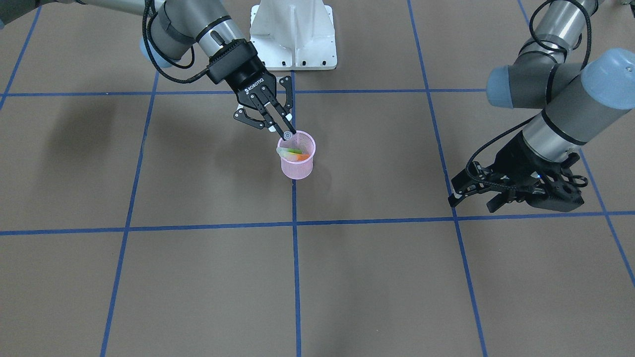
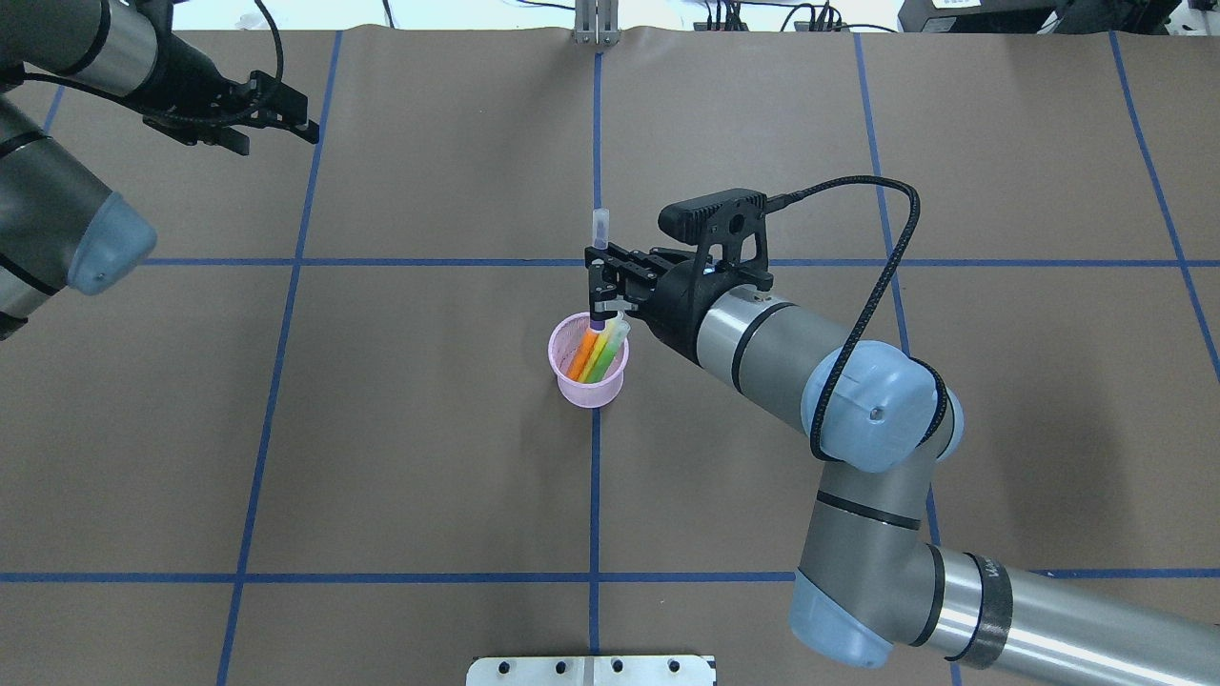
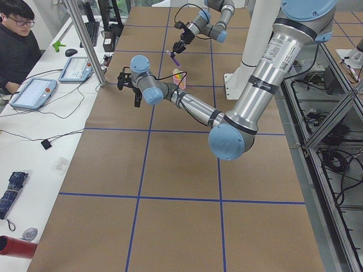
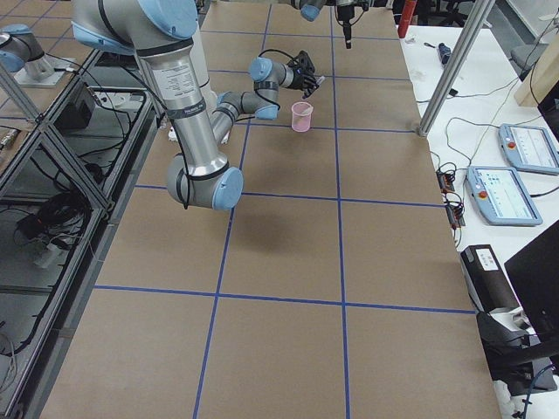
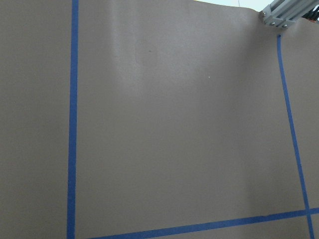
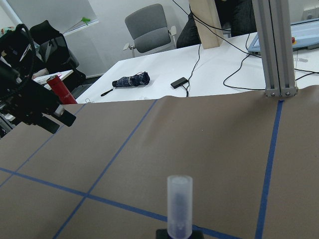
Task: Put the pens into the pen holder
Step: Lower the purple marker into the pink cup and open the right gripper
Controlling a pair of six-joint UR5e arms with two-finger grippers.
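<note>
Overhead exterior: right pincer (image 2: pixel 600 305) tight on upright purple pen (image 2: pixel 599 229) over pen holder (image 2: pixel 593 389) rim; left pincer (image 2: pixel 276 133) spread.

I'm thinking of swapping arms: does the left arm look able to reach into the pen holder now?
Probably not: the right gripper, shut on the purple pen, hangs right over the pen holder, blocking its mouth.

Brown paper tabletop (image 2: pixel 429 429) ruled with a grid of blue tape lines (image 2: pixel 595 495), pink round wire-mesh pen holder (image 2: pixel 591 391), orange marker-like pen (image 2: pixel 581 355), green marker-like pen (image 2: pixel 601 353), purple marker-like pen (image 2: pixel 599 229) capped in translucent white, left gripper (image 1: pixel 471 198) and right gripper (image 1: pixel 285 131) finished in black, silver-grey arms (image 2: pixel 753 343) capped pale blue at the joints
</note>
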